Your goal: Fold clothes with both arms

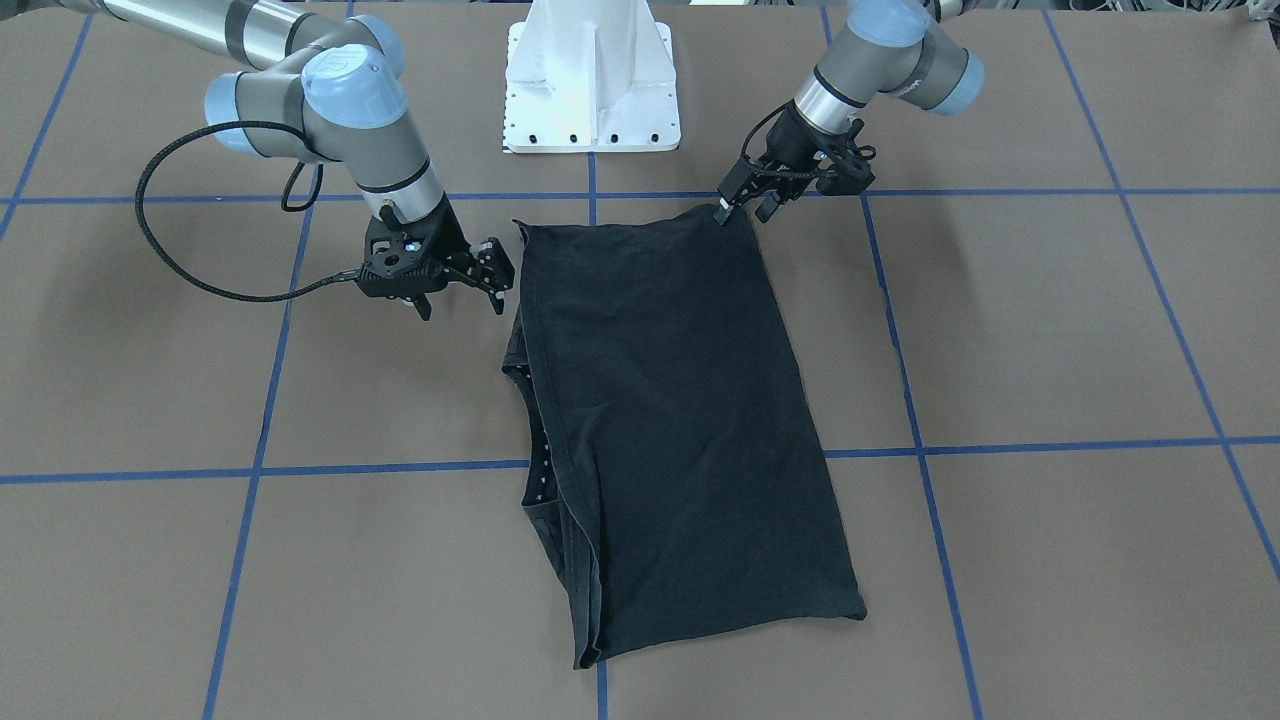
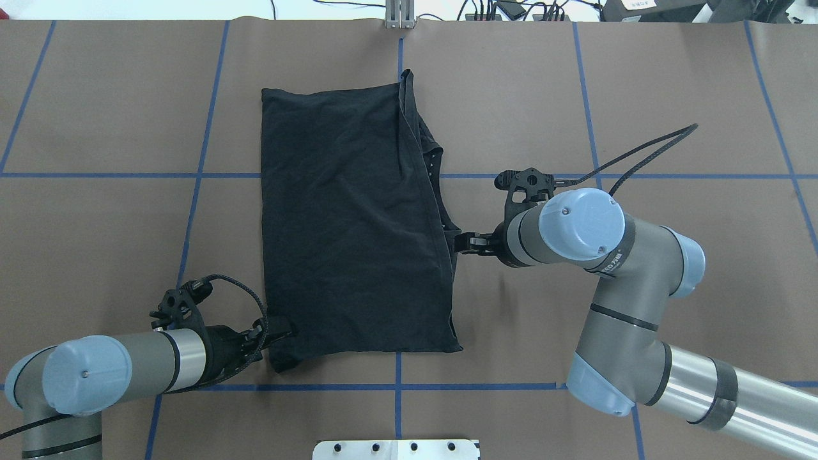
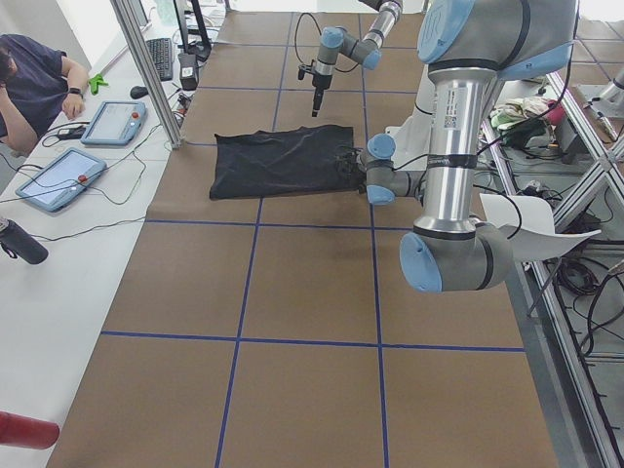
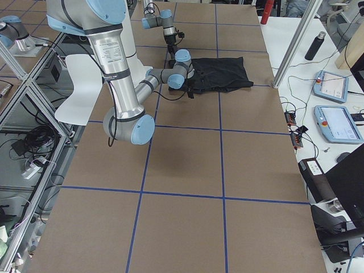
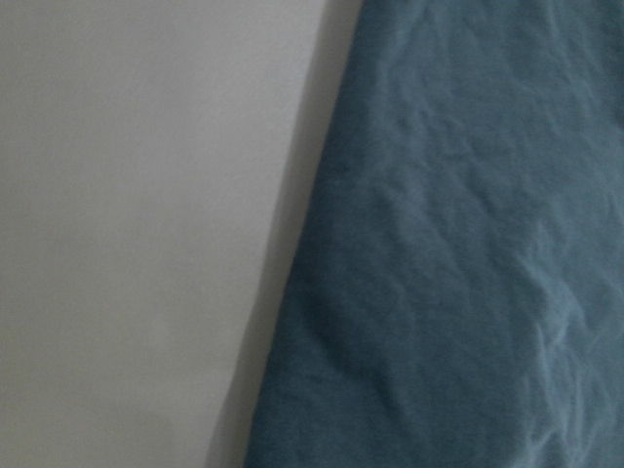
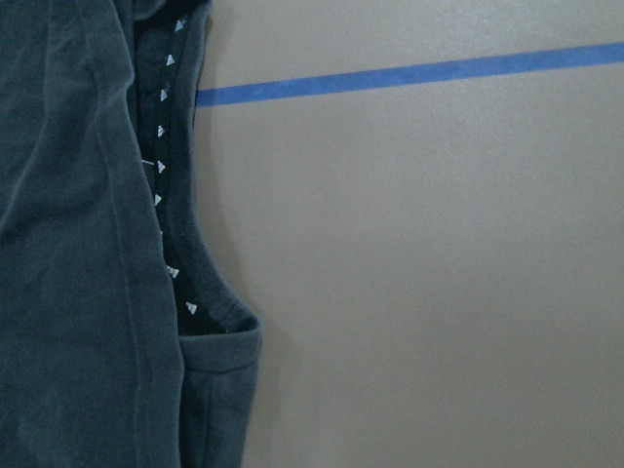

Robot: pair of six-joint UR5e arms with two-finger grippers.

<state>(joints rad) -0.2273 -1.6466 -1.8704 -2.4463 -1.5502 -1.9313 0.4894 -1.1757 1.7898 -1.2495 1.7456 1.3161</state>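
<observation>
The left gripper [image 1: 744, 209] sits with fingers apart at a corner of the shirt [image 1: 660, 400], the right gripper [image 1: 461, 303] gapes wide beside its collar edge, and the shirt lies folded flat mid-bench [image 1: 1050, 330].

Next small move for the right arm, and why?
Probably nudge the right gripper onto the T-shirt edge and close: its jaws stand open just beside the fabric, holding nothing, while the left gripper sits at a corner.

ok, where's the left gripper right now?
In the overhead view it is at lower left: the left gripper sits at the black T-shirt's left corner, on the edge nearest the robot.
</observation>
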